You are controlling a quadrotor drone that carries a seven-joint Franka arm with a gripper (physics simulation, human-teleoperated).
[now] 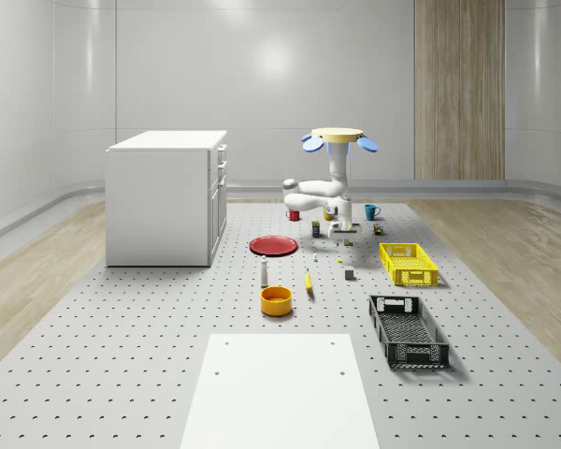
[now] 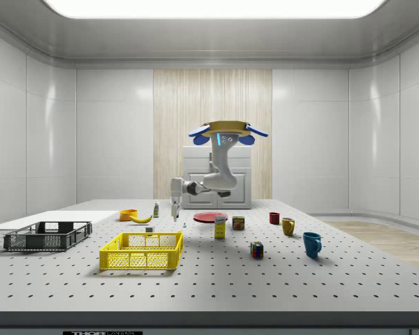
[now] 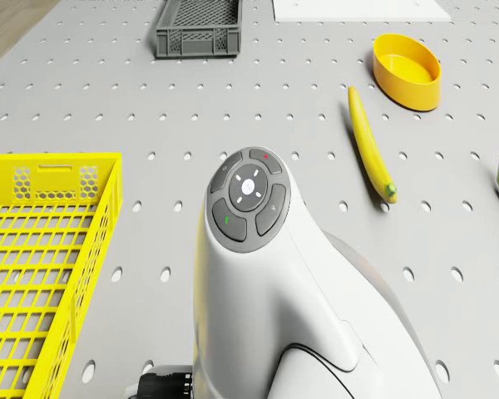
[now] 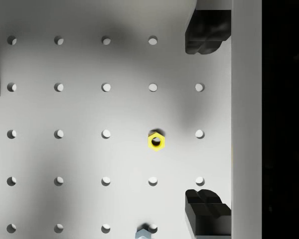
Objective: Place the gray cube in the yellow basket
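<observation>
The drone is seen hovering above the far middle of the desk, with the arm folded down beneath it so that the gripper hangs low and points straight at the desk surface. The height is presumably kept by the drone so that the rotors are held away from the clutter while only the arm reaches down. In the wrist view the fingers are seen spread wide, with nothing between them; this suits an approach, since a cube can only be straddled by parted fingers. A small yellow nut lies on the desk under the gripper, so the gripper is judged not yet to be lined up with its target. The gray cube rests on the desk nearer the whole-scene camera than the gripper, just beside the yellow basket on the whole-scene view's left of it. The basket stands open-topped and nothing is seen inside it, so the cube is judged ready to be dropped in from above after a short carry. The grasp itself is not yet made.
</observation>
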